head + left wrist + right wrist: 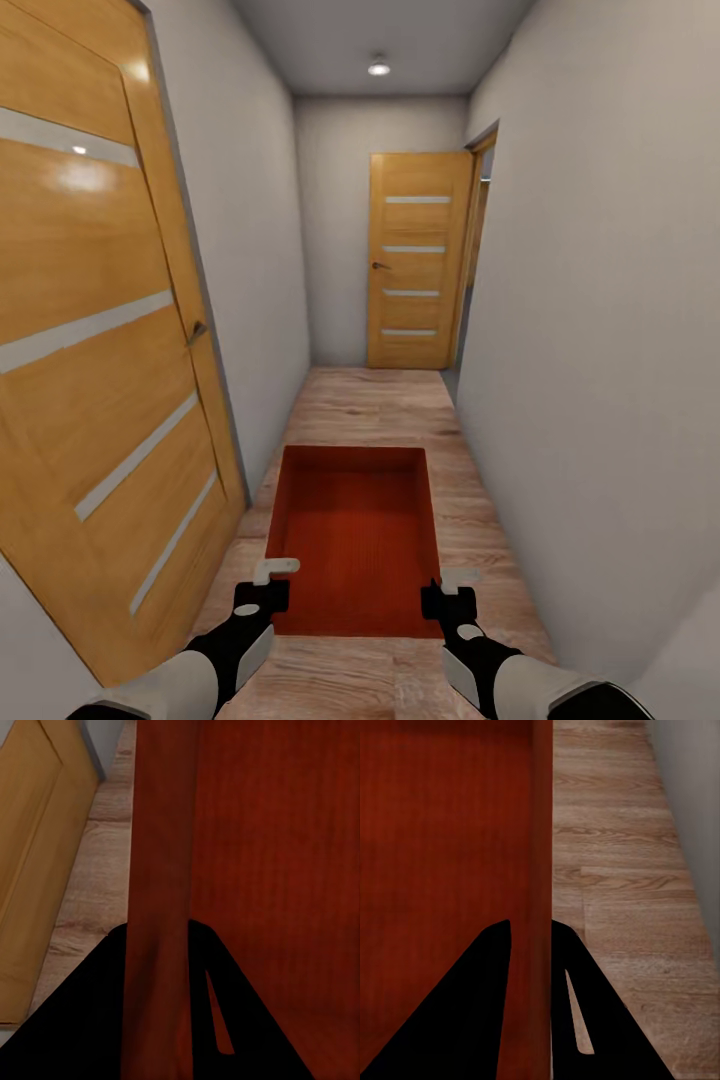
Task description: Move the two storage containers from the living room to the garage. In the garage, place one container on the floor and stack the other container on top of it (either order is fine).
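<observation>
Transport step: the left hand (pixel 268 590) and right hand (pixel 448 592) each clamp a side wall of the storage container (pixel 352 540), carried above the hallway's wood floor (pixel 372 400). Next, it seems, comes steering toward the far door (pixel 415 262).

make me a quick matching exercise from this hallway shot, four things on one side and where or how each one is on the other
Things:
1. storage container
2. left pincer
3. door with the handle showing
4. far door

Places or states:
A. at the end of the corridor
B. along the left wall, close by
C. clamped on the bin's left wall
D. carried between both arms, open side up

Pairs: 1-D, 2-C, 3-B, 4-A
</observation>
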### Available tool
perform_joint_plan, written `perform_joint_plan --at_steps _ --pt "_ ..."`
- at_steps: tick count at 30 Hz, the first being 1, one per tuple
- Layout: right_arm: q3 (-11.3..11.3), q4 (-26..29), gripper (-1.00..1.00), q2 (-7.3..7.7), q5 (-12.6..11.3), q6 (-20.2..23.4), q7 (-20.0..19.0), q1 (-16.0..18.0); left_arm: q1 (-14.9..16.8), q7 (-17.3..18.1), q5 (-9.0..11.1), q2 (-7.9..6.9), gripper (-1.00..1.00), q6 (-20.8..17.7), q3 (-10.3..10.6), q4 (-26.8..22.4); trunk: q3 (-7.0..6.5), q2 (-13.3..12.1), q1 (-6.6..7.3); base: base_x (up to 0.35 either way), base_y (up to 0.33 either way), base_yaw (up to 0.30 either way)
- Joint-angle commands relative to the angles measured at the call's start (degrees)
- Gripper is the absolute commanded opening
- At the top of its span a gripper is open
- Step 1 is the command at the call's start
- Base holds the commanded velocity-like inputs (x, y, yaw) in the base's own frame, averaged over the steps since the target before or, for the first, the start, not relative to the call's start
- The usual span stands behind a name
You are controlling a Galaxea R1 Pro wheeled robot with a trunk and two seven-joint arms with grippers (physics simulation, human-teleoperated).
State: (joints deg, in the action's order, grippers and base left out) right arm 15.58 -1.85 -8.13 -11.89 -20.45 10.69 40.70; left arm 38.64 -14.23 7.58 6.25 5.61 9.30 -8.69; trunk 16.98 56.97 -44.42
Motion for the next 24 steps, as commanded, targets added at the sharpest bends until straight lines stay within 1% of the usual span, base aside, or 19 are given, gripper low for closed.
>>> perform_joint_plan --at_steps 1,5,16,24 --pt "-2.7 0.2 -1.00 0.92 2.0 0.0 -0.1 0.1 0.1 -0.3 5.4 -3.46 -1.00 -0.1 -2.1 0.1 0.07 0.0 -0.04 0.322 0.000 0.000" --pt "-2.7 0.2 -1.00 0.88 2.0 0.0 -0.1 0.1 0.0 -0.3 5.4 -3.46 -1.00 -0.1 -2.1 0.1 0.09 0.0 -0.04 0.322 0.000 -0.091" --pt "-2.7 0.1 -1.00 0.85 2.0 0.0 -0.1 0.1 0.1 -0.3 5.4 -3.44 -1.00 0.0 -2.1 0.0 0.16 0.0 -0.04 0.322 0.049 -0.232" --pt "-2.7 0.2 -1.00 0.90 2.0 0.0 -0.1 0.1 0.1 -0.3 5.4 -3.51 -1.00 -0.1 -2.1 0.0 0.16 0.0 -0.04 0.322 0.086 -0.025"
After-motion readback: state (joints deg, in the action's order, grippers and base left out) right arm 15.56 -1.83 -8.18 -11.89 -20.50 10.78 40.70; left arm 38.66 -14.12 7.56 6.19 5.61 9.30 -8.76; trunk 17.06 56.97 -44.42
